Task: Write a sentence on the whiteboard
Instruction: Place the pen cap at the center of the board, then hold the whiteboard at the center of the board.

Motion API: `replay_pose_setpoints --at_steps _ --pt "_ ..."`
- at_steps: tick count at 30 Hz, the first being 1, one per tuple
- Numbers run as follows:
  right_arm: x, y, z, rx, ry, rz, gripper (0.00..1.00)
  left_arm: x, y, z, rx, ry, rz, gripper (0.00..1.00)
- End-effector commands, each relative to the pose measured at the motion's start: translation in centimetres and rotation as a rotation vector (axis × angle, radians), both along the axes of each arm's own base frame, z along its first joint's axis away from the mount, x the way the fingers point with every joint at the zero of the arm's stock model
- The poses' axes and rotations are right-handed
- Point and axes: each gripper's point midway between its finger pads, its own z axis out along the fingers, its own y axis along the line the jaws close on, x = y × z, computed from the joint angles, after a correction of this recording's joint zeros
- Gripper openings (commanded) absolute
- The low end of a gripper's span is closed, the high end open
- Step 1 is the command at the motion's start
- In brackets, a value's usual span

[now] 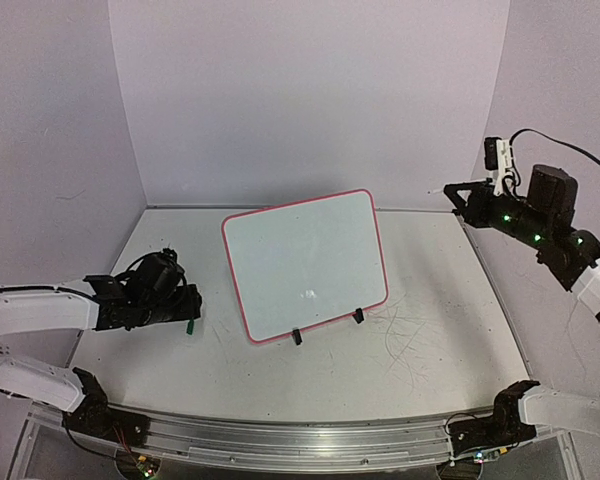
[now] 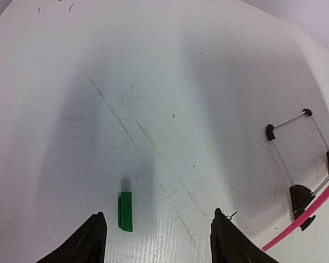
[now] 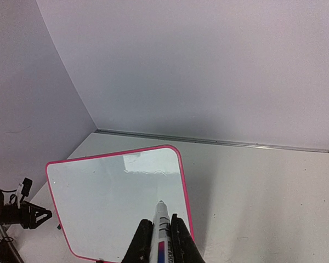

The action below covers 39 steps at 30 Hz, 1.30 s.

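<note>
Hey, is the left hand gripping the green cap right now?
No, the green cap lies on the table, clear of the open left hand.

Whiteboard [image 1: 305, 262] stands tilted on black feet [image 1: 297, 337], centre. Left gripper [image 1: 188, 306] low beside small green cap [image 1: 191, 326]. Right gripper [image 1: 450, 190] raised far right.

The whiteboard [image 1: 305, 265] is standing propped near the middle of the tabletop [image 1: 430, 340], leaning back on its two small black clip feet [image 1: 297, 337]. It is sitting at an angle, its lower left corner lying nearer the arm bases than its right. The thin pink-red rim [image 1: 380, 245] is running round its rounded corners. Its face is showing plain white, catching a small glint low down. From the right wrist the board [image 3: 109, 203] is facing the camera; the left wrist is catching only a rim edge [image 2: 301, 222].
</note>
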Motion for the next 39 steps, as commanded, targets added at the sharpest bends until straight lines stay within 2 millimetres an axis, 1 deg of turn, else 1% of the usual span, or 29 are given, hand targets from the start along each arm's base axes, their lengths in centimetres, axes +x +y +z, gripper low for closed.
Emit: replay_pose_setpoints --at_steps 1,4,6,9,12,16,18,20,21,25,29,32,35,37,39 --pt "0.0 1.8 1.2 0.047 -0.005 0.098 0.0 0.8 -0.2 4.7 -0.071 -0.081 -0.003 0.72" --pt "0.3 0.8 1.4 0.046 -0.015 0.032 0.0 1.2 -0.2 8.4 -0.129 -0.159 -0.017 0.79" --pt "0.1 0.2 1.6 0.049 -0.027 0.001 0.0 1.3 0.2 10.4 -0.145 -0.206 -0.017 0.81" --pt "-0.3 -0.4 1.7 0.073 -0.029 -0.025 0.0 1.1 0.7 12.7 -0.164 -0.259 -0.009 0.84" --pt "-0.2 -0.3 1.6 0.094 -0.016 -0.022 0.0 0.9 0.8 13.8 -0.199 -0.279 -0.01 0.85" --pt "0.6 0.0 0.5 0.091 0.024 -0.025 0.0 0.5 0.5 14.1 -0.238 -0.279 -0.027 0.85" --pt "0.9 -0.2 0.1 0.084 0.034 -0.04 0.0 0.3 0.1 14.2 -0.26 -0.279 -0.048 0.86" --pt "1.3 -0.7 -0.3 0.07 0.044 -0.079 0.0 0.0 -0.8 14.3 -0.299 -0.286 -0.093 0.96" --pt "1.5 -1.2 -0.7 0.057 0.054 -0.108 0.0 -0.2 -1.2 14.4 -0.322 -0.292 -0.118 0.99" --pt "1.6 -1.7 -1.6 0.004 0.069 -0.135 0.0 -0.5 -3.1 14.8 -0.4 -0.319 -0.206 1.0" --pt "1.3 -2.0 -2.0 -0.027 0.06 -0.138 0.0 -0.6 -4.8 14.8 -0.432 -0.332 -0.287 0.99" --pt "1.1 -2.1 -1.9 -0.034 0.055 -0.138 0.0 -0.2 -5.2 14.0 -0.409 -0.323 -0.297 0.99" --pt "1.0 -1.8 -1.7 -0.031 0.052 -0.119 0.0 0.2 -5.1 13.5 -0.394 -0.331 -0.291 0.99" --pt "1.0 -1.4 -1.7 -0.03 0.053 -0.097 0.0 0.1 -5.5 14.1 -0.418 -0.37 -0.318 1.0" --pt "1.2 -1.0 -1.9 -0.036 0.057 -0.078 0.0 0.0 -5.9 13.9 -0.43 -0.388 -0.353 0.99"
